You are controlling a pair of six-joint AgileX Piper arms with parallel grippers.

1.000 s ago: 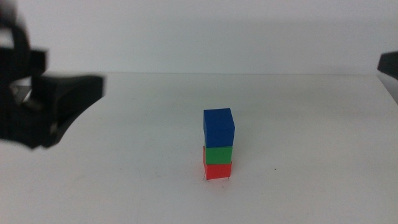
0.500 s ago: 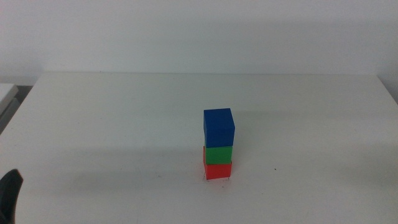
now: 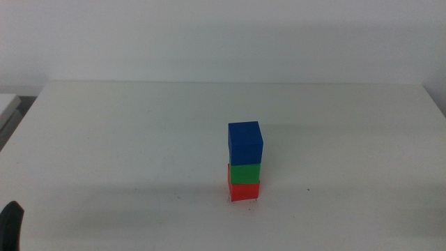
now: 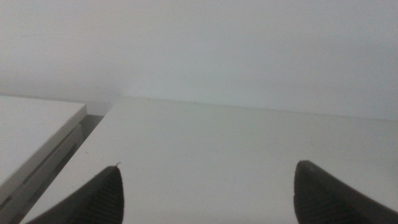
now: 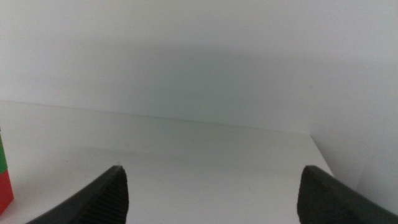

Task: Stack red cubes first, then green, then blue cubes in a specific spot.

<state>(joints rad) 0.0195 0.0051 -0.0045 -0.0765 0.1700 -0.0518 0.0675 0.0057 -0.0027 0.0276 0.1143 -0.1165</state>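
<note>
Three cubes stand in one column on my white worktop (image 3: 125, 132), a little toward four o'clock from the centre of the middle view. At the base sits the red cube (image 3: 244, 191), the green cube (image 3: 244, 173) rests squarely on it, and the blue cube (image 3: 245, 142) tops the pile, turned slightly so it overhangs the green one a touch on the far side. At the red cube's foot I can make out tiny dark specks on the worktop, so the column seems to sit on the marked spot (image 3: 258, 201), though the specks are too small for me to be sure. My left pincer (image 4: 208, 186) is spread wide, its two dark jaws far apart with only bare worktop between them; it holds nothing and touches nothing, and in the middle view just a dark sliver of it shows at the eight o'clock corner (image 3: 10, 226), well apart from the cubes. My right pincer (image 5: 214, 186) is likewise spread wide and empty, and it is out of the middle view altogether. Through its wrist camera I catch a thin strip of the green cube (image 5: 2, 155) over the red cube (image 5: 5, 190) at the frame's edge, off to one side of the jaws and not between them; neither jaw touches the pile.
</note>
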